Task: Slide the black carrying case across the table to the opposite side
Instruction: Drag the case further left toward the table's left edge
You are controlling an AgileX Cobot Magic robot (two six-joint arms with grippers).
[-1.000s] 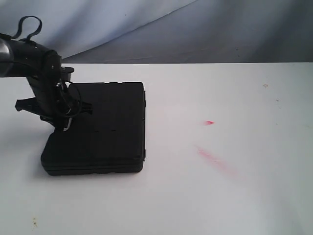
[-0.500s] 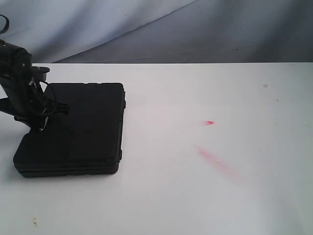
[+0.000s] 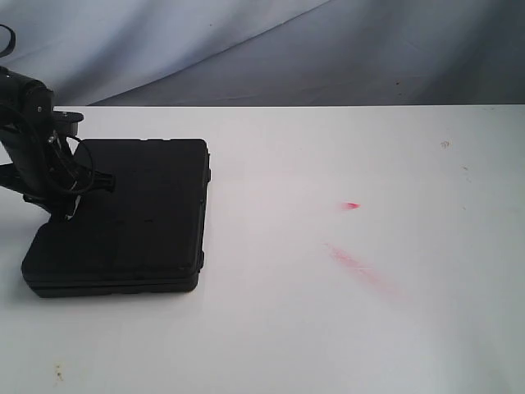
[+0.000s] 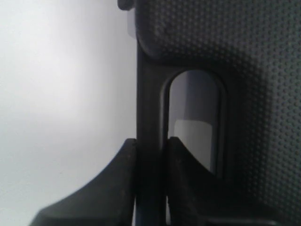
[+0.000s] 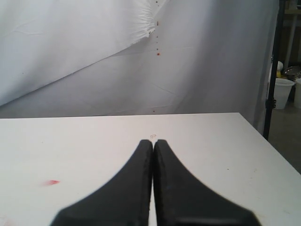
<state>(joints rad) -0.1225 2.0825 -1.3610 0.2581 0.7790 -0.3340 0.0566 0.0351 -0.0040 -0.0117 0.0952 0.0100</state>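
The black carrying case (image 3: 131,213) lies flat near the left end of the white table (image 3: 369,328). My left gripper (image 3: 61,205) stands at the case's left edge. In the left wrist view the left gripper (image 4: 150,141) is shut on the case's handle bar (image 4: 149,94), one finger on each side of it. The case's dotted lid (image 4: 244,70) is beside the handle, with white table (image 4: 61,94) on the other side. My right gripper (image 5: 153,142) is shut on nothing above bare table (image 5: 70,141). It is out of the exterior view.
Red smears (image 3: 361,267) and a small red spot (image 3: 351,205) mark the tabletop right of the case. A grey cloth backdrop (image 3: 287,49) hangs behind the table. White buckets (image 5: 284,92) stand beyond the table's corner.
The left gripper dragged the case leftward across the table between one second and half a second ago. Since then neither has moved.
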